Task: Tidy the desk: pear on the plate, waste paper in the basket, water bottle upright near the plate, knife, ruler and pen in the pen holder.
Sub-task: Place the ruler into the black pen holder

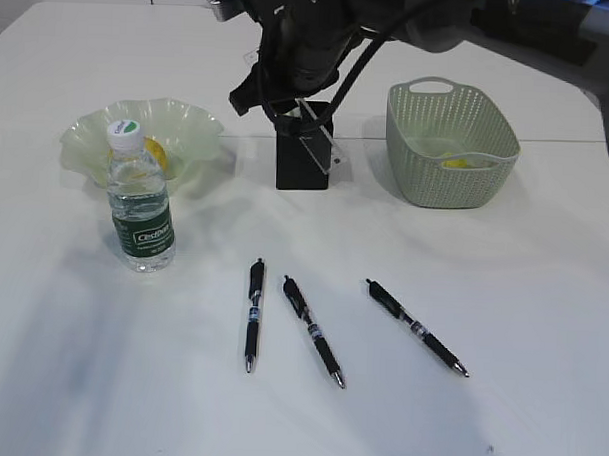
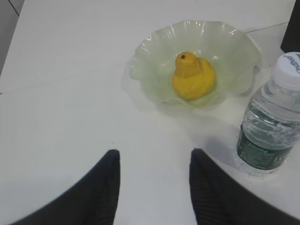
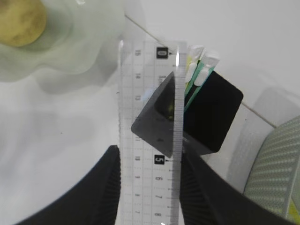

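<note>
My right gripper (image 3: 150,152) is shut on the clear ruler (image 3: 149,108), holding it by its two long edges. It hangs above the black pen holder (image 1: 303,160). The ruler (image 1: 324,139) slants down across the holder's front corner, and I cannot tell whether its tip is inside. White and green ends (image 3: 199,70) stick out of the pen holder (image 3: 213,117). The yellow pear (image 2: 193,77) lies in the pale green plate (image 2: 150,51). The water bottle (image 2: 272,122) stands upright beside it. My left gripper (image 2: 154,157) is open over bare desk.
Three black pens (image 1: 253,313) (image 1: 314,330) (image 1: 417,327) lie on the desk's near half. The sage-green basket (image 1: 451,143) stands right of the pen holder with something pale and yellow inside. The right arm reaches in from the upper right.
</note>
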You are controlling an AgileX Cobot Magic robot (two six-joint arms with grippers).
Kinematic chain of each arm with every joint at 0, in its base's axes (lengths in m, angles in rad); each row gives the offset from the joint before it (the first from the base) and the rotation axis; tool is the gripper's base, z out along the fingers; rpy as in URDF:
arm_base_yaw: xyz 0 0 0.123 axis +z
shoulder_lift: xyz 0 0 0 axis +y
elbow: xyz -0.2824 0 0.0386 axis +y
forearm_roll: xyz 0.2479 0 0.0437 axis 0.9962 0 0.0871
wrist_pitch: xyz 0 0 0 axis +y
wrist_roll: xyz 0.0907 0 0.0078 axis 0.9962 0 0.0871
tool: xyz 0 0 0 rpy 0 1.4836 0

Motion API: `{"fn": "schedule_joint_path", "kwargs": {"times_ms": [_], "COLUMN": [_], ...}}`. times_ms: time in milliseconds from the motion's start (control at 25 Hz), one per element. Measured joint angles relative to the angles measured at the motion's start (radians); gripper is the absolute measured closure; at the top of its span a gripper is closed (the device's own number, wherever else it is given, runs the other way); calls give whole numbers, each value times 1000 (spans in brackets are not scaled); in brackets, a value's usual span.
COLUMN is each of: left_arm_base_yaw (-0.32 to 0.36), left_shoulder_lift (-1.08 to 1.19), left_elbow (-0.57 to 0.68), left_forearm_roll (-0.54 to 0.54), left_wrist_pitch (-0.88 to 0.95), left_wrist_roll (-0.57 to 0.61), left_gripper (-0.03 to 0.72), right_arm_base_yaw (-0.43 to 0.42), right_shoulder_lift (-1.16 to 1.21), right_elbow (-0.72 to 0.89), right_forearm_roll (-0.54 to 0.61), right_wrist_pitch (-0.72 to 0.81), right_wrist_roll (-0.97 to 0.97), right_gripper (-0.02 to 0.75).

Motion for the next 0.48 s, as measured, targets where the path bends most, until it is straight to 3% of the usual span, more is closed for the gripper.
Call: {"fn": "schedule_joint_path", "kwargs": {"times_ms": [480], "left_arm_base_yaw": [0], "left_shoulder_lift": [0], "left_elbow": [0], "left_forearm_roll": [0], "left_wrist_pitch": [-8], "left_wrist_roll": [0], "left_gripper": [347], "right_arm_base_yaw": [-70], "right_shoulder_lift": [0], "right_elbow": [0], "right_forearm_roll": [0], "right_wrist_pitch": [-149], "right_wrist_roll": [12], "right_gripper": [463]}}
